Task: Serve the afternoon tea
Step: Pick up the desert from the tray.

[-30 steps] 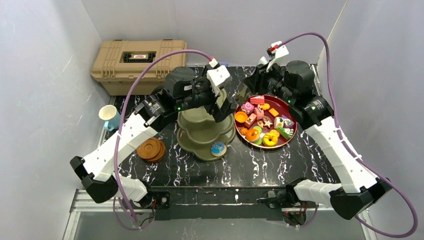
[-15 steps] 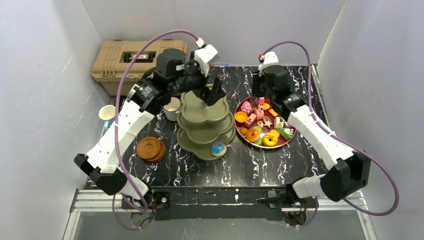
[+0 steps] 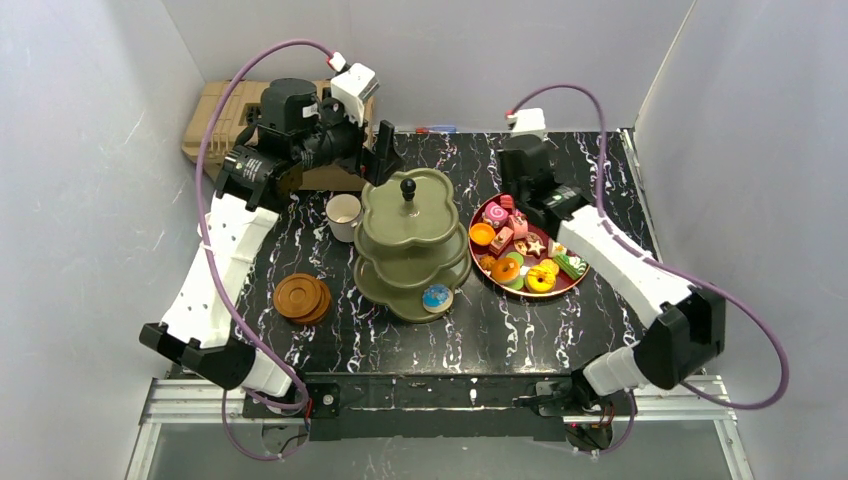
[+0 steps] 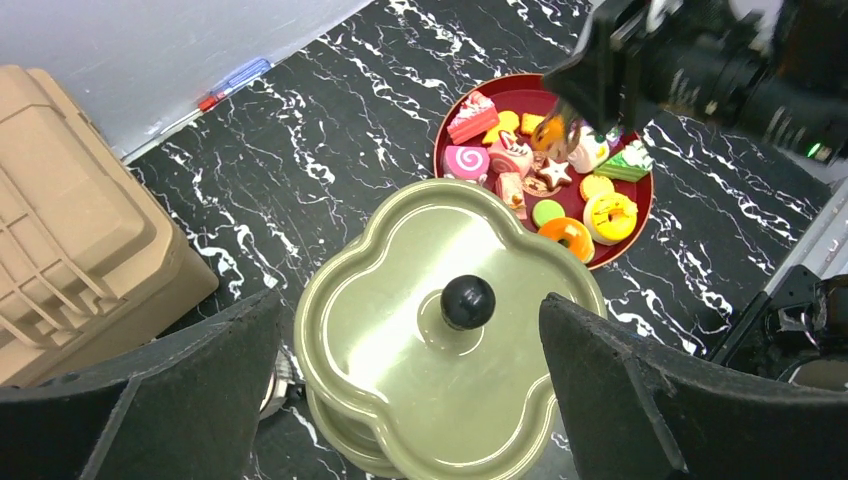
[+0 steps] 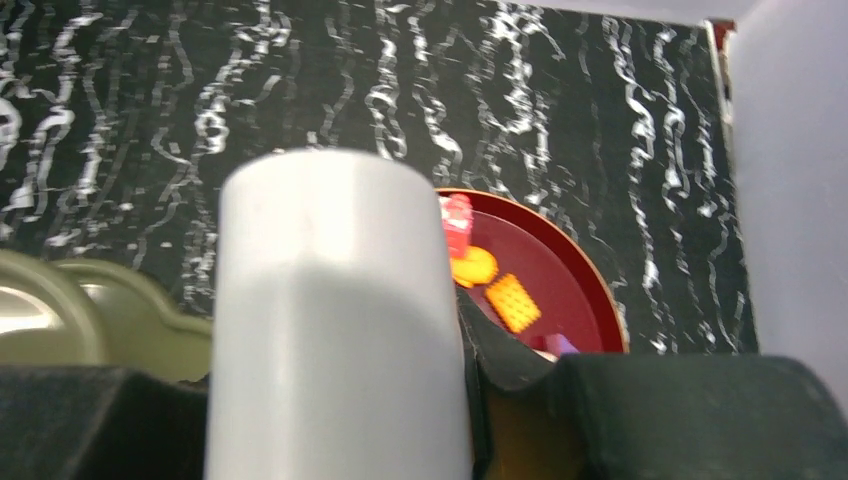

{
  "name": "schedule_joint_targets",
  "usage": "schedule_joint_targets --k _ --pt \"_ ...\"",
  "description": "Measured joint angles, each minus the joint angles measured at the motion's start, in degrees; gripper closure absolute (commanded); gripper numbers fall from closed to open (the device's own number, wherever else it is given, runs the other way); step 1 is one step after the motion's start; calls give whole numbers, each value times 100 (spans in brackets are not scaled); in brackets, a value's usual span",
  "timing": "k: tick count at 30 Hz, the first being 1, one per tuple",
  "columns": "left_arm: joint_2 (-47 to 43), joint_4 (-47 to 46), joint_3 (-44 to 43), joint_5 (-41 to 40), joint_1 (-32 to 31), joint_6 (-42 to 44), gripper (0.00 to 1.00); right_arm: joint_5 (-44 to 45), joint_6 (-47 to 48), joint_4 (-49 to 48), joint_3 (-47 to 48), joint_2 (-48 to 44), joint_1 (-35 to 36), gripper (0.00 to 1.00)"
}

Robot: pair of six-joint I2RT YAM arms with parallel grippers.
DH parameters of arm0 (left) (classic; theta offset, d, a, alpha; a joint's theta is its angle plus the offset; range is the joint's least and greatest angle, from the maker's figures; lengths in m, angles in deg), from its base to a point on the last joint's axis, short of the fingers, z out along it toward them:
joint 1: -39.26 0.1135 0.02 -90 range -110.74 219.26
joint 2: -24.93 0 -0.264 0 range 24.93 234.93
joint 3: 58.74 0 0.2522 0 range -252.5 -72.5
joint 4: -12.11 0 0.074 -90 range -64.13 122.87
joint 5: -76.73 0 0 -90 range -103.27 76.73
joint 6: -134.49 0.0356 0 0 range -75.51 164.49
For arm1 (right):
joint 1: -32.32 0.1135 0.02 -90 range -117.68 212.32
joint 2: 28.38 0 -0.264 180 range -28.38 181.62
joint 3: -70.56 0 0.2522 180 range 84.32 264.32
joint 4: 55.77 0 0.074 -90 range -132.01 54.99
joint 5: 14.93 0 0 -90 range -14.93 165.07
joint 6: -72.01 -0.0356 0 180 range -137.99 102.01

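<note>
The olive-green three-tier stand (image 3: 410, 240) with its black knob (image 3: 408, 187) stands mid-table; a blue-iced pastry (image 3: 436, 297) lies on its lowest tier. My left gripper (image 3: 383, 150) hangs open and empty above and behind the stand, which the left wrist view shows between the fingers (image 4: 410, 298). A white mug (image 3: 343, 215) stands left of the stand, with stacked wooden saucers (image 3: 303, 298) nearer me. My right gripper (image 3: 513, 190) hovers over the back-left rim of the plate of pastries (image 3: 530, 250). It is shut on the white handle of a serving utensil.
The dark-red plate (image 3: 583, 262) sits right of the stand, almost touching it. A tan toolbox (image 3: 235, 125) fills the back-left corner under my left wrist. A red-and-blue pen (image 3: 435, 129) lies along the back edge. Grey walls close in on three sides.
My left arm rose and swung back-left off the stand, uncovering the knob and the mug. My right gripper came forward and down to the plate's back rim, grip unchanged.
</note>
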Motion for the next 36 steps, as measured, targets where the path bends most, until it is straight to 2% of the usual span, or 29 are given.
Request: schedule_joint_targets --k 5,9,12,17,24,32,36 --pt "-55 4 4 46 111 -15 2 581 -118 -177 369 680 892 99" --pt "-188 0 59 68 162 9 2 673 -232 -236 179 717 1075 99" --pt "-330 11 162 83 186 59 2 721 -354 -227 -216 400 1016 99" --pt "-433 79 264 107 310 92 2 721 -566 46 -964 -704 979 99" --pt "-566 188 601 197 782 92 2 734 -787 319 -1390 -1808 979 95" --pt "-901 269 1097 293 1038 92 2 761 -763 442 -1639 -1781 979 92" --pt "-979 205 1252 363 1088 44 2 697 -693 153 -1969 -1797 979 88"
